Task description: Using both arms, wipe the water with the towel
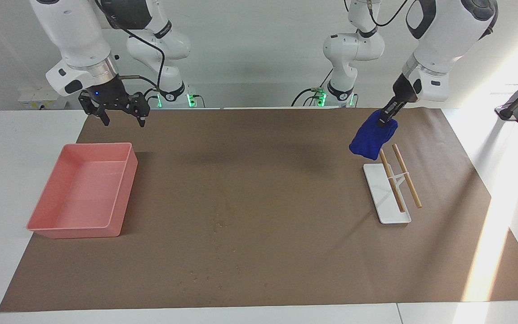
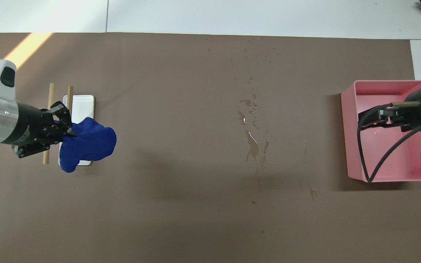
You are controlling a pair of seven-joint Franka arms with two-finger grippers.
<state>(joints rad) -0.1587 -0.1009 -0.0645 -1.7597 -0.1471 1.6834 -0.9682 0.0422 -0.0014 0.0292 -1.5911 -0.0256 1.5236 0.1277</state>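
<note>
The deep-blue towel (image 1: 372, 139) hangs in a lumpy bundle from my left gripper (image 1: 387, 118), which is shut on its top edge. It is held in the air over the end of a white rack that is nearer to the robots. In the overhead view the towel (image 2: 88, 144) and left gripper (image 2: 64, 128) cover part of that rack. The water (image 2: 251, 140) is a thin streak with scattered drops along the middle of the brown mat; it shows faintly in the facing view (image 1: 218, 225). My right gripper (image 1: 123, 118) is open, empty and raised over the pink tray, also seen from overhead (image 2: 367, 118).
A white rack with two wooden rods (image 1: 387, 193) stands at the left arm's end of the mat, and shows from overhead (image 2: 82, 106). A pink tray (image 1: 79, 231) (image 2: 345, 138) sits at the right arm's end. The brown mat (image 1: 286, 148) covers the table.
</note>
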